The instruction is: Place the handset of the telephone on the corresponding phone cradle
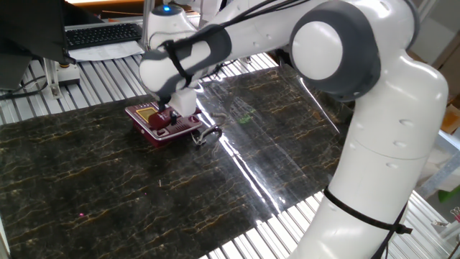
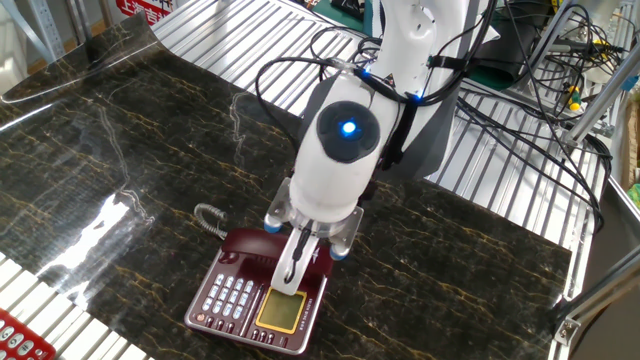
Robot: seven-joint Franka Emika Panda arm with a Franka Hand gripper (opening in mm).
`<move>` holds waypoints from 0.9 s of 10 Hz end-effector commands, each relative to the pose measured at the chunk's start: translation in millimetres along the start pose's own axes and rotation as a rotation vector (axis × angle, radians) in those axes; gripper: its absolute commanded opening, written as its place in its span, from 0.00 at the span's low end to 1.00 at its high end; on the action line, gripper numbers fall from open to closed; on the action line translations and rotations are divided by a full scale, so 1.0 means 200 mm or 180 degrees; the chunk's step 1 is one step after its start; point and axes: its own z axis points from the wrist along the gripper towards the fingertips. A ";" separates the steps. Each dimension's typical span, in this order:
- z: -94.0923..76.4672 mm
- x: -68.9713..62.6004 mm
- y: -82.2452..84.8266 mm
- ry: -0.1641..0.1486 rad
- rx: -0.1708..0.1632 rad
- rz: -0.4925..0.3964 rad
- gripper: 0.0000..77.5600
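Cord: a thin coiled cord (image 2: 208, 217) is being seen on the dark marbled table (image 2: 120, 170), left of the phone, running toward the telephone's upper-left corner.
Telephone: the dark red telephone (image 2: 262, 300) is lying flat on the table; its pale key grid (image 2: 229, 296) is sitting to the left and its yellowish display (image 2: 281, 308) to the right.
Phone cradle: the recessed strip (image 2: 252, 249) along the base's far edge, above keys and display, is being occupied by the handset; how fully it is being seated cannot be told.
Handset: the dark maroon handset (image 2: 258, 244) is being held across that strip, its left end showing and its right part being hidden by the arm.
Gripper: the gripper (image 2: 296, 272) is being pointed down over the phone, its fingers (image 2: 290, 268) being closed around the handset; in one fixed view it (image 1: 167, 119) is being seen gripping the maroon piece above the base.
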 end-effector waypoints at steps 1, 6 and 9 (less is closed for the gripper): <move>-0.02 -0.07 0.03 0.0243 0.0009 -0.0054 0.01; 0.04 -0.10 0.00 0.0288 -0.0043 -0.0099 0.01; 0.06 -0.08 -0.02 0.0249 -0.0116 -0.0072 0.01</move>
